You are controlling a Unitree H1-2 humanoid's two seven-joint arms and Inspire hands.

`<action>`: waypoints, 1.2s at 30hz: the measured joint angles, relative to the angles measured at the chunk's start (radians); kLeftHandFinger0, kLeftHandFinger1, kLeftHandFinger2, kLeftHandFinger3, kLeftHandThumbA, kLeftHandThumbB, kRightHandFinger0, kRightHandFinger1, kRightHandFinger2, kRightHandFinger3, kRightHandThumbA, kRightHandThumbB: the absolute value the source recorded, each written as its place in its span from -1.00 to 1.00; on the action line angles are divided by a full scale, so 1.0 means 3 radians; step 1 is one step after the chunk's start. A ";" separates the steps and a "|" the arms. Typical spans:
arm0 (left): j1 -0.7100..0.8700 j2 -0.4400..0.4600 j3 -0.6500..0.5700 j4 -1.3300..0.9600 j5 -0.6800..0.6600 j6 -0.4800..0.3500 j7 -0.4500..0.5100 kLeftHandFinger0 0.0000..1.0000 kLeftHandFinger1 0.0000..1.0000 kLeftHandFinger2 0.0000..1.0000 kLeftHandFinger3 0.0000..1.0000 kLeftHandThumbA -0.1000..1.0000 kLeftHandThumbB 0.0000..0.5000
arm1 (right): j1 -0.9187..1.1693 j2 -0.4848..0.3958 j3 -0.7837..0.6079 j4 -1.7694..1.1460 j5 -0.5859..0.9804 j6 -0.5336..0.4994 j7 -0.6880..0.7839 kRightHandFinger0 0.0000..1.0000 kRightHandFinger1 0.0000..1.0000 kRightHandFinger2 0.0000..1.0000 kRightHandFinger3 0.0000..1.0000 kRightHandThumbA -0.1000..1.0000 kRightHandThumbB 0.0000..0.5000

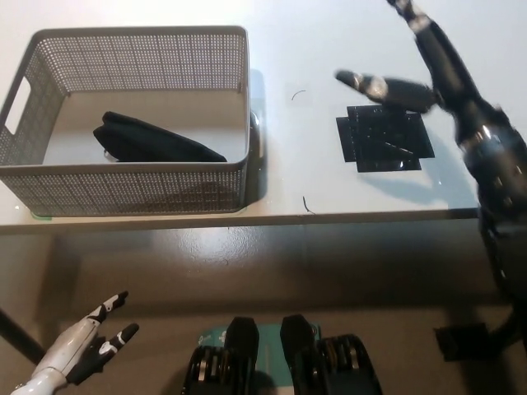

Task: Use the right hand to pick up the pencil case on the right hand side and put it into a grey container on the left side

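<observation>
One pencil case (156,141) inside grey container (132,191); right hand (428,70) empty, fingers spread; no legible writing.

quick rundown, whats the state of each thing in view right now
pencil case: lying inside the grey container
grey container: upright on the table
right hand: open, holding nothing, above the black patch
left hand: open, resting low below the table edge
</observation>
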 measured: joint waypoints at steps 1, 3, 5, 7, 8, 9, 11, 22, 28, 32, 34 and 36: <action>0.0002 0.0000 0.0000 0.0005 0.0002 0.0000 0.0000 1.00 1.00 1.00 1.00 1.00 -0.24 | 0.0130 -0.0006 -0.0025 -0.0103 0.0040 0.0005 0.0008 1.00 1.00 1.00 1.00 1.00 0.78; 0.0008 0.0000 0.0000 0.0012 0.0004 0.0001 0.0000 1.00 1.00 1.00 1.00 1.00 -0.28 | 0.0363 -0.0006 -0.0070 -0.0259 0.0097 0.0014 0.0018 1.00 1.00 1.00 1.00 1.00 0.77; 0.0013 0.0000 0.0001 0.0024 0.0005 0.0001 0.0000 1.00 1.00 1.00 1.00 0.95 -0.34 | 0.0647 -0.0004 -0.0111 -0.0478 0.0173 0.0018 0.0027 1.00 1.00 1.00 1.00 1.00 0.78; 0.0016 0.0000 0.0003 0.0032 0.0003 0.0002 0.0000 1.00 1.00 1.00 1.00 0.97 -0.34 | 0.0868 0.0000 -0.0136 -0.0621 0.0239 0.0018 0.0033 1.00 1.00 1.00 1.00 1.00 0.84; 0.0017 0.0000 0.0005 0.0035 0.0001 0.0002 0.0000 1.00 1.00 1.00 1.00 0.98 -0.32 | 0.1036 0.0003 -0.0152 -0.0728 0.0283 0.0018 0.0037 1.00 1.00 1.00 1.00 1.00 0.70; 0.0020 0.0000 0.0008 0.0039 -0.0001 0.0002 0.0000 1.00 1.00 1.00 1.00 0.98 -0.33 | 0.1200 0.0007 -0.0164 -0.0834 0.0342 0.0016 0.0040 1.00 1.00 1.00 1.00 1.00 0.69; 0.0020 0.0000 0.0012 0.0044 -0.0004 0.0002 0.0000 1.00 1.00 1.00 1.00 1.00 -0.34 | 0.1429 0.0011 -0.0182 -0.0950 0.0424 0.0007 0.0044 1.00 1.00 1.00 1.00 1.00 0.68; 0.0000 0.0001 0.0046 0.0064 -0.0006 0.0006 0.0011 1.00 1.00 1.00 1.00 1.00 -0.38 | 0.2267 0.0009 -0.0260 -0.0695 0.0889 -0.0280 0.0115 1.00 1.00 1.00 1.00 1.00 0.25; 0.0001 0.0000 0.0064 0.0099 -0.0008 0.0000 0.0043 1.00 1.00 1.00 1.00 1.00 -0.30 | 0.2277 0.0013 -0.0245 0.0050 0.0963 -0.0466 0.0158 1.00 1.00 1.00 1.00 1.00 0.18; 0.0018 0.0000 0.0064 0.0102 -0.0013 0.0001 0.0042 1.00 1.00 1.00 1.00 1.00 -0.36 | 0.2214 0.0051 -0.0243 0.0719 0.0974 -0.0548 0.0168 1.00 1.00 1.00 1.00 1.00 0.43; 0.0026 0.0000 0.0064 0.0102 -0.0016 0.0002 0.0042 1.00 1.00 1.00 1.00 1.00 -0.36 | 0.2174 0.0075 -0.0239 0.0983 0.0975 -0.0579 0.0169 1.00 1.00 1.00 1.00 1.00 0.42; 0.0053 -0.0001 0.0074 0.0099 -0.0021 0.0001 0.0044 1.00 1.00 1.00 1.00 1.00 -0.36 | 0.2115 0.0097 -0.0236 0.1289 0.0979 -0.0638 0.0171 1.00 1.00 1.00 1.00 1.00 0.25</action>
